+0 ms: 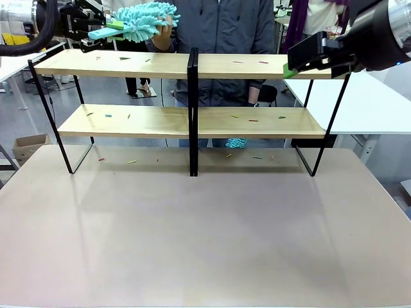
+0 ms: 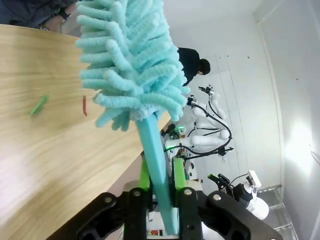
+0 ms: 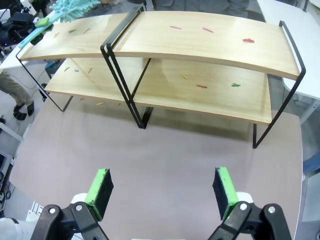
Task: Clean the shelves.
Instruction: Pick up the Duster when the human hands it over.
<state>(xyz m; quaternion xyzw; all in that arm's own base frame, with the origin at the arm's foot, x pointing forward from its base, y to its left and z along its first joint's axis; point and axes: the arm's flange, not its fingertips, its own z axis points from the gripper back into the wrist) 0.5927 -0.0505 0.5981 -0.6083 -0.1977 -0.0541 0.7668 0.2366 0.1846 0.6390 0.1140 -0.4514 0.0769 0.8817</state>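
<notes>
The shelves (image 1: 128, 64) stand across the far half of the table, four light-wood boards in two black frames side by side. Small coloured scraps (image 1: 237, 117) lie on all four boards. At the top left, my left gripper (image 1: 112, 31) is shut on the teal handle of a fluffy turquoise duster (image 1: 144, 19), whose head a person's hand (image 1: 164, 33) also holds. In the left wrist view the green pads (image 2: 145, 175) clamp the duster's handle (image 2: 157, 165) above the top left board (image 2: 40, 150). My right gripper (image 1: 288, 69) hovers by the top right board's right end, open and empty (image 3: 161, 192), looking down on the shelves (image 3: 200, 45).
A person stands behind the shelves (image 1: 218, 38). Something teal (image 1: 236, 142) lies behind the lower right board. A few scraps (image 1: 130, 162) lie on the beige tabletop (image 1: 205, 237) under the shelves. White tables (image 1: 366, 102) stand to the right, and a cardboard box (image 1: 26, 146) sits on the floor at left.
</notes>
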